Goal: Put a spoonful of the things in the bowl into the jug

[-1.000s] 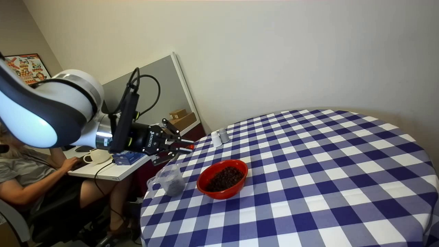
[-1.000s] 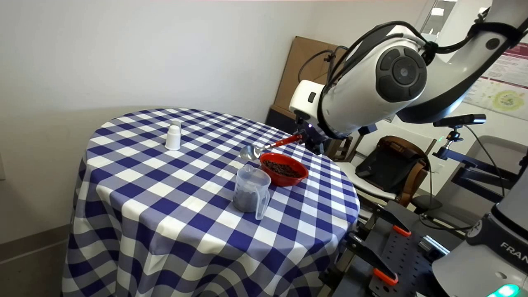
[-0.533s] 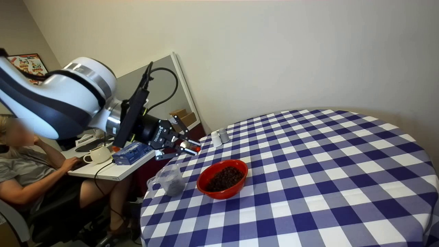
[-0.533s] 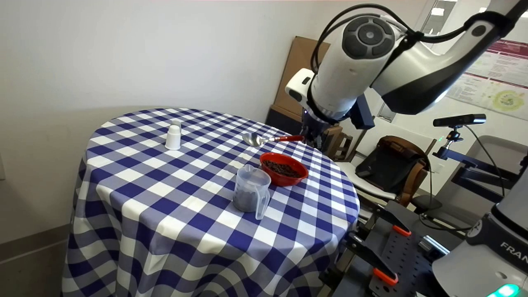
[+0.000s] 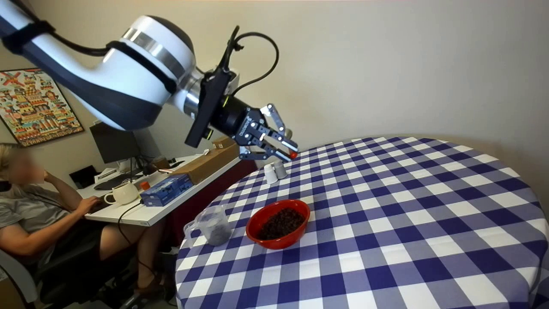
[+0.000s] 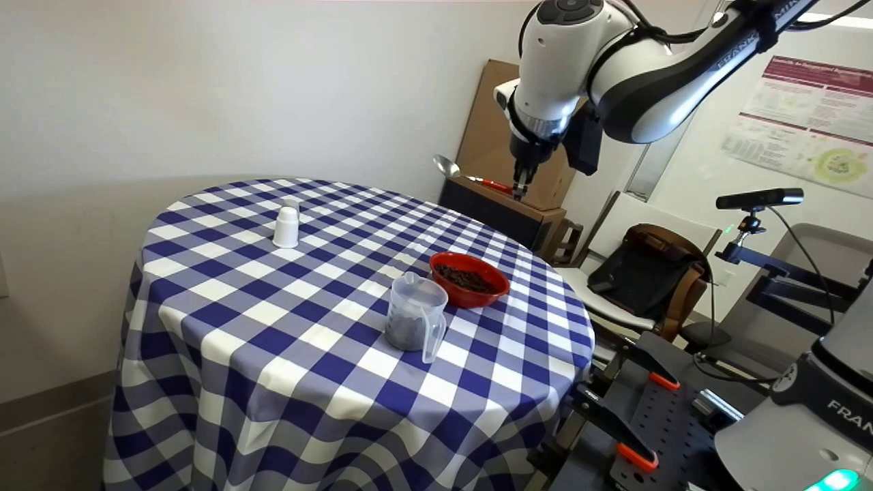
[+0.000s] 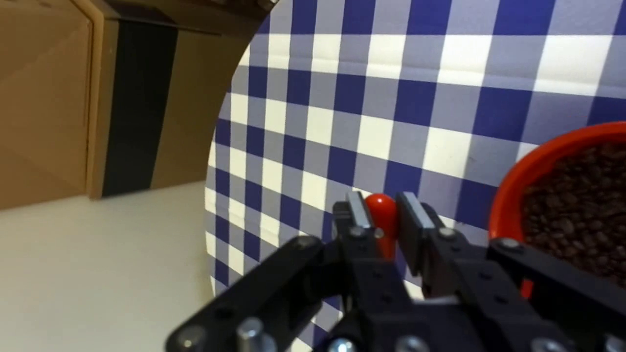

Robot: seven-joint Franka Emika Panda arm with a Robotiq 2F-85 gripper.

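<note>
1. Coffee beans [image 6: 466, 278] are lying in a red bowl [image 6: 470, 299] toward the edge of the table [image 6: 273, 300], a translucent jug [image 6: 413, 310] standing just beside.
2. The gripper [image 5: 292, 151] is clasping a red-handled spoon [image 6: 481, 181] aloft.
3. Scooping is apparently pending, next calling for dipping the spoon.

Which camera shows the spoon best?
An exterior view: there the spoon sticks out of the hand, silvery head and red handle both visible. In an exterior view with the hand in front, the handle's tip and perhaps some head show. The wrist view shows only some handle, between the fingers.
</note>
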